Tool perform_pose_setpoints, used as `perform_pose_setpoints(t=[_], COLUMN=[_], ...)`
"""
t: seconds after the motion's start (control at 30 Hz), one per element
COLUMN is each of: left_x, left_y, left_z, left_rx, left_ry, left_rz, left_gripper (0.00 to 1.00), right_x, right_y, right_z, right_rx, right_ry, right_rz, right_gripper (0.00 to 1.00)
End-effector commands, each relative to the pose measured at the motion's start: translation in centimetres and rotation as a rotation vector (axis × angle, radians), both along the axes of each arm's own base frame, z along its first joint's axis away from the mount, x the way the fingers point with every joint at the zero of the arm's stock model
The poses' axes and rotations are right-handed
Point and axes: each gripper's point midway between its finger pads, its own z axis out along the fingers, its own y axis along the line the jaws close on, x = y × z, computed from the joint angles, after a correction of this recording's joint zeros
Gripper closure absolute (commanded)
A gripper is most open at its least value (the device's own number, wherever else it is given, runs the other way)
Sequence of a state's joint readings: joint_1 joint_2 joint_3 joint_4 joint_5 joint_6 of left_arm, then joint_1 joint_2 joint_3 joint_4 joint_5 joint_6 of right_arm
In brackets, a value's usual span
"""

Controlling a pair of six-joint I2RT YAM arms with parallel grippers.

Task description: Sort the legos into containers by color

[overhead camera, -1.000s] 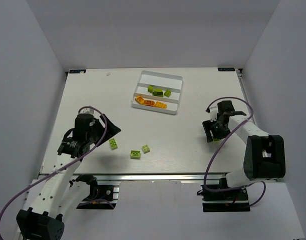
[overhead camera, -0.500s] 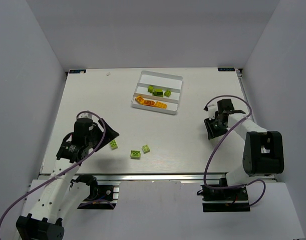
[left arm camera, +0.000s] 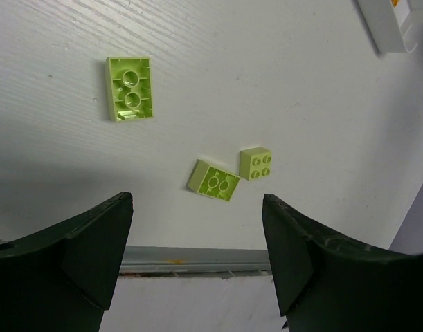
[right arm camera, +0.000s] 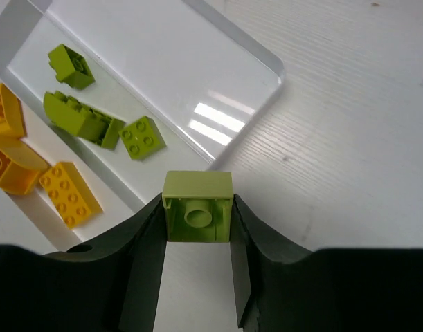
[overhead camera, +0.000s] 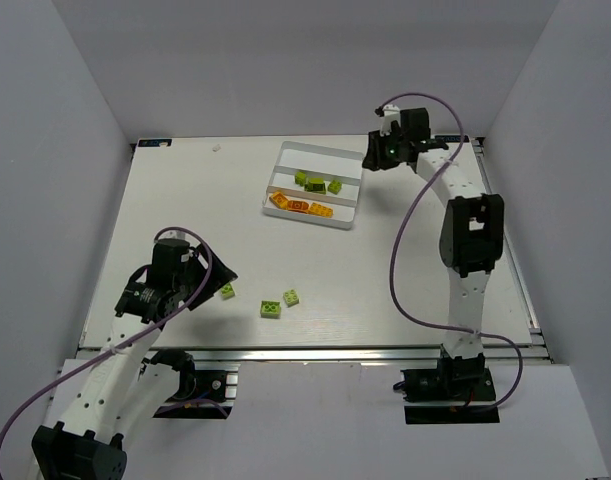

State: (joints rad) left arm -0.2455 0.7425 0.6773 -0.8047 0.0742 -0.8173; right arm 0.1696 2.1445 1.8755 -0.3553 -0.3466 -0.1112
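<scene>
Top view: the right claw hangs at the far right corner of the white rectangular plastic tray, whose three long slots run left to right with a slight slant. The middle slot holds lime green studded plastic bricks, the near slot holds orange studded plastic bricks, and the far slot shows nothing in it. Three loose green bricks lie toward the near edge of the white table, well apart from the tray. The left claw sits just left of the leftmost one, much nearer to them than the right arm.

Left wrist view: the left claw is spread wide and holds nothing. The loose green bricks lie on the table ahead of its fingertips, and the largest is turned studs-down.

Right wrist view: the right claw pinches a held green brick, hollow underside toward the camera, above the tray's right short wall. The sorted green bricks lie left of and slightly nearer than the claw, so the drop probably calls for a short shift left along the middle slot's long axis.
</scene>
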Motion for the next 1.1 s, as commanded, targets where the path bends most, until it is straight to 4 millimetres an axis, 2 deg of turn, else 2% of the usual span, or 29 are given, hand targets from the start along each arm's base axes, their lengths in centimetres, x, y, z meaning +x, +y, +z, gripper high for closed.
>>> perform_pose_setpoints(t=[0.0, 0.03, 0.07, 0.13, 0.2, 0.23, 0.3, 0.33, 0.4, 0.43, 0.53, 0.6, 0.67, 0.7, 0.73, 0.77, 0.8, 0.83, 0.87, 0.9, 0.93, 1.0, 1.03, 1.07], left_x=[-0.2, -0.3, -0.5, -0.6, -0.7, -0.8, -0.9, -0.8, -0.7, -0.6, -0.3, -0.1, 0.3, 0.6, 0.9, 1.2, 1.4, 1.8, 2.1, 2.4, 3.1, 3.3, 3.4, 3.8], left_y=[0.3, 0.3, 0.3, 0.4, 0.5, 0.6, 0.6, 0.5, 0.5, 0.5, 0.5, 0.7, 0.6, 1.2, 1.2, 1.4, 1.5, 1.6, 1.7, 1.7, 1.6, 1.7, 1.9, 1.9], left_z=[0.5, 0.5, 0.4, 0.3, 0.1, 0.0, -0.5, -0.5, -0.7, -0.9, -1.7, -2.0, -2.5, -2.7, -3.1, -3.0, -3.2, -3.2, -3.7, -3.8, -4.1, -5.2, -5.7, -5.9], left_rx=[-0.007, -0.011, -0.013, -0.017, -0.018, -0.017, -0.021, -0.025, -0.028, -0.028, -0.015, -0.002, 0.011, 0.04, 0.051, 0.066, 0.078, 0.088, 0.108, 0.116, 0.125, 0.148, 0.162, 0.17], left_ry=[-0.001, -0.001, 0.003, 0.013, 0.025, 0.029, 0.04, 0.038, 0.047, 0.049, 0.071, 0.077, 0.088, 0.085, 0.096, 0.089, 0.095, 0.089, 0.102, 0.102, 0.096, 0.129, 0.142, 0.14], left_rz=[0.04, 0.045, 0.05, 0.064, 0.078, 0.082, 0.093, 0.094, 0.1, 0.101, 0.106, 0.108, 0.1, 0.118, 0.12, 0.124, 0.121, 0.123, 0.118, 0.113, 0.106, 0.101, 0.102, 0.097], left_gripper=[0.15, 0.15, 0.15, 0.15, 0.15, 0.14, 0.14, 0.14, 0.14, 0.14, 0.14, 0.14, 0.14, 0.14, 0.14, 0.15, 0.14, 0.15, 0.15, 0.15, 0.15, 0.15, 0.15, 0.15], right_x=[2.3, 4.0, 4.7, 6.9, 7.8, 8.5, 8.9, 9.2, 9.4, 9.4, 9.3, 9.3, 8.9, 8.5, 7.9, 7.3, 5.7, 4.1, 2.9, -0.3, -4.3, -8.0, -9.7, -11.2], right_y=[4.1, 4.4, 5.3, 5.8, 6.5, 6.8, 7.3, 7.4, 7.4, 7.4, 7.7, 7.5, 7.6, 7.6, 7.5, 7.2, 7.7, 7.6, 7.2, 8.0, 7.6, 7.9, 7.5, 7.3], right_z=[0.3, 2.0, 0.7, 0.8, 0.9, 0.6, 0.4, -0.1, -0.4, -0.7, -0.5, 0.2, 1.7, 2.1, 4.5, 5.4, 4.6, 7.5, 8.1, 6.3, 9.1, 9.3, 10.6, 7.5], right_rx=[0.102, 0.111, 0.11, 0.115, 0.117, 0.119, 0.114, 0.105, 0.095, 0.091, 0.09, 0.1, 0.112, 0.119, 0.133, 0.138, 0.152, 0.178, 0.177, 0.209, 0.25, 0.303, 0.304, 0.316], right_ry=[-0.002, -0.073, -0.074, -0.133, -0.165, -0.187, -0.211, -0.224, -0.232, -0.233, -0.241, -0.251, -0.269, -0.27, -0.295, -0.302, -0.268, -0.294, -0.301, -0.244, -0.269, -0.229, -0.246, -0.144], right_rz=[-0.052, -0.074, -0.076, -0.096, -0.093, -0.097, -0.103, -0.105, -0.109, -0.108, -0.096, -0.086, -0.075, -0.061, -0.051, -0.036, 0.027, 0.07, 0.122, 0.262, 0.39, 0.498, 0.522, 0.524], right_gripper=[1.0, 1.0, 0.96, 0.93, 0.91, 0.85, 0.78, 0.68, 0.56, 0.42, 0.31, 0.29, 0.29, 0.29, 0.32, 0.34, 0.36, 0.41, 0.44, 0.48, 0.6, 0.62, 0.59, 0.53])
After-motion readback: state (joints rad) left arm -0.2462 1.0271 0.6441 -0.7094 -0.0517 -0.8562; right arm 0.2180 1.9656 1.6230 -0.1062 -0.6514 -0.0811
